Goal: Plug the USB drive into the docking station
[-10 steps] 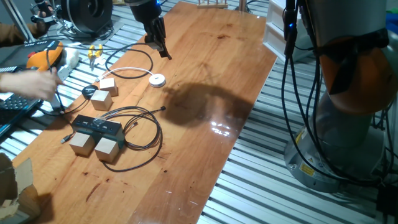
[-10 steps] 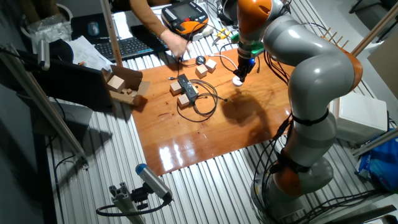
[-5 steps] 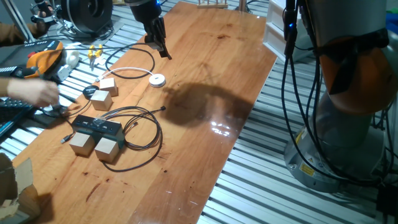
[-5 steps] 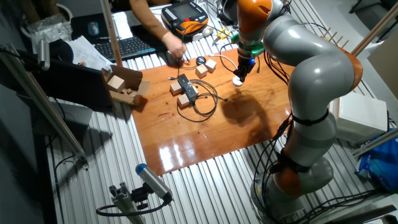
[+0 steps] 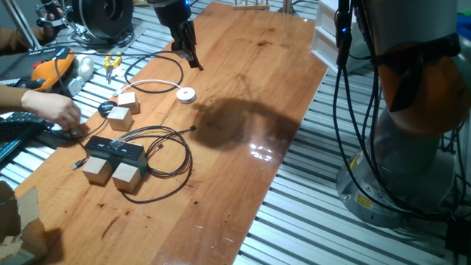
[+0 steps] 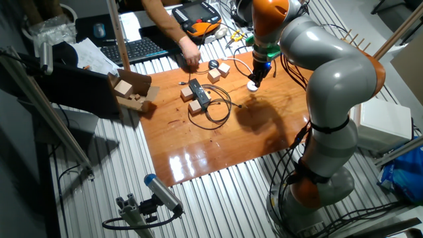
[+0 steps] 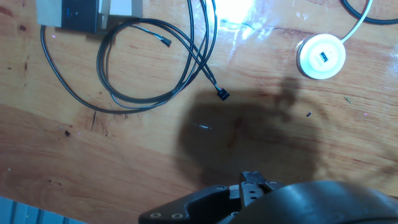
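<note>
The docking station (image 5: 114, 152) is a flat black box with thin black cables, lying behind two pale wooden cubes at the table's left. It also shows in the other fixed view (image 6: 198, 92) and at the hand view's top left (image 7: 81, 15). My gripper (image 5: 193, 59) hangs above the table's far part, well away from the dock, near a white round puck (image 5: 186, 94). The jaws are together. In the hand view nothing sticks out from between them at the bottom edge.
A person's hand (image 5: 55, 110) reaches in at the table's left edge near the dock. Two more wooden cubes (image 5: 124, 110) and a small black disc (image 5: 105, 108) lie behind the dock. Cable loops (image 7: 155, 68) spread beside it. An orange pendant (image 6: 198, 16) lies off the table.
The person's hand has moved along the left table edge toward the dock's cables. My arm and gripper have not moved.
</note>
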### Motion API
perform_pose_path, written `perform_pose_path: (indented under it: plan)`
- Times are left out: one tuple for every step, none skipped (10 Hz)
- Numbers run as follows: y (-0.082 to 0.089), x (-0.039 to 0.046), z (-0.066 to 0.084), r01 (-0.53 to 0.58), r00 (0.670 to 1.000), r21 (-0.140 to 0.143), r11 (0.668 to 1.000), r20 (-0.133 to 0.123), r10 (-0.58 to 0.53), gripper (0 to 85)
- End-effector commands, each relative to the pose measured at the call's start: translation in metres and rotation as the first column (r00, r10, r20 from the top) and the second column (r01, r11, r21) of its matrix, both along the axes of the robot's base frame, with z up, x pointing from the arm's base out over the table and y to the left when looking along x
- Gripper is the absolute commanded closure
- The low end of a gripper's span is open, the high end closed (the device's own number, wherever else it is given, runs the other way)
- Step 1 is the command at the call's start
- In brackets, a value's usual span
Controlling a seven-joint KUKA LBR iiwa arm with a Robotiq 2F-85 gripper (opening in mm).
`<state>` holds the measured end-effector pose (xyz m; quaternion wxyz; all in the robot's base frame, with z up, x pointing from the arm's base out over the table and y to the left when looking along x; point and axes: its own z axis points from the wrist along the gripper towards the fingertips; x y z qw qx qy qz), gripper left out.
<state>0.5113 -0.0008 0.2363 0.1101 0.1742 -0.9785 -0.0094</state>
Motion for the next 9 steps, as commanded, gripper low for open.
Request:
perform_pose_path:
  plan:
    - [0.000, 0.0000, 0.000, 0.001, 1.000, 0.000, 1.000, 0.000, -0.001, 85.0]
    - [0.000, 0.0000, 0.000, 0.000, 1.000, 0.000, 1.000, 0.000, 0.000, 85.0]
    - [0.000, 0.0000, 0.000, 0.004, 1.000, -0.001, 1.000, 0.000, -0.004, 85.0]
    - [0.000, 0.0000, 0.000, 0.007, 1.000, 0.000, 1.000, 0.002, -0.007, 85.0]
    - [-0.001, -0.0001, 0.000, 0.019, 1.000, 0.008, 1.000, 0.005, -0.019, 85.0]
    - [-0.003, 0.0009, 0.002, 0.055, 0.998, 0.057, 0.997, 0.037, -0.057, 85.0]
    - [-0.005, 0.0009, 0.004, 0.088, 0.995, 0.132, 0.987, 0.033, -0.093, 85.0]
    - [-0.006, 0.0017, 0.008, 0.090, 0.995, 0.149, 0.985, 0.037, -0.097, 85.0]
    - [-0.005, 0.0029, 0.012, 0.107, 0.993, 0.151, 0.983, 0.041, -0.114, 85.0]
